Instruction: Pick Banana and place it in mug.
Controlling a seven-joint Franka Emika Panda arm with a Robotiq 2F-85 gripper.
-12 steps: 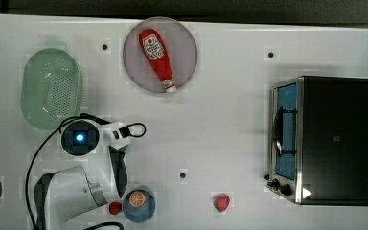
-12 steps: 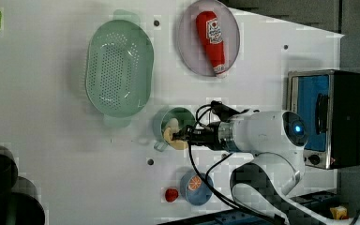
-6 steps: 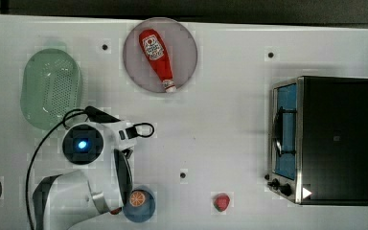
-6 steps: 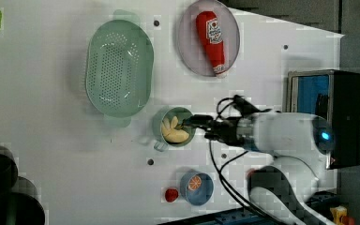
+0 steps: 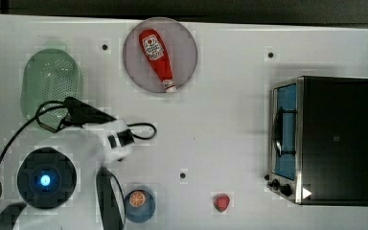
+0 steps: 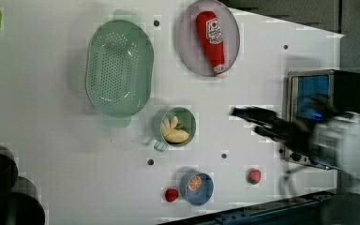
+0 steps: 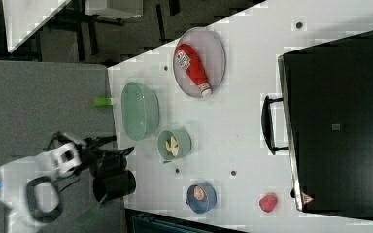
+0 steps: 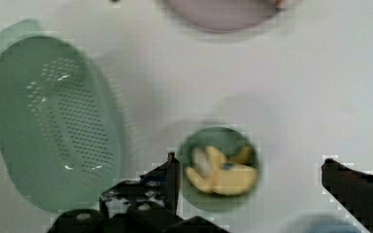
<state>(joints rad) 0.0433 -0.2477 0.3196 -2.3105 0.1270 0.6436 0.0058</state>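
Between the green basket [image 6: 119, 74] and the blue cup [image 6: 197, 188] sits the mug [image 6: 178, 126], white bench [image 6: 51, 154] open on its other sides; the banana [image 6: 174, 132] lies inside it; the tool [image 8: 250, 187] hangs above, spread wide, gripping nothing; earlier it was down at the mug, now lifted clear.

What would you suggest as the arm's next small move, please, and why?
Probably just keep clear and stop. The banana lies inside the mug, and the gripper is open with nothing between its fingers, so nothing seems left to grasp. In the left view the gripper is off to the left view's right of the mug, apart from it.
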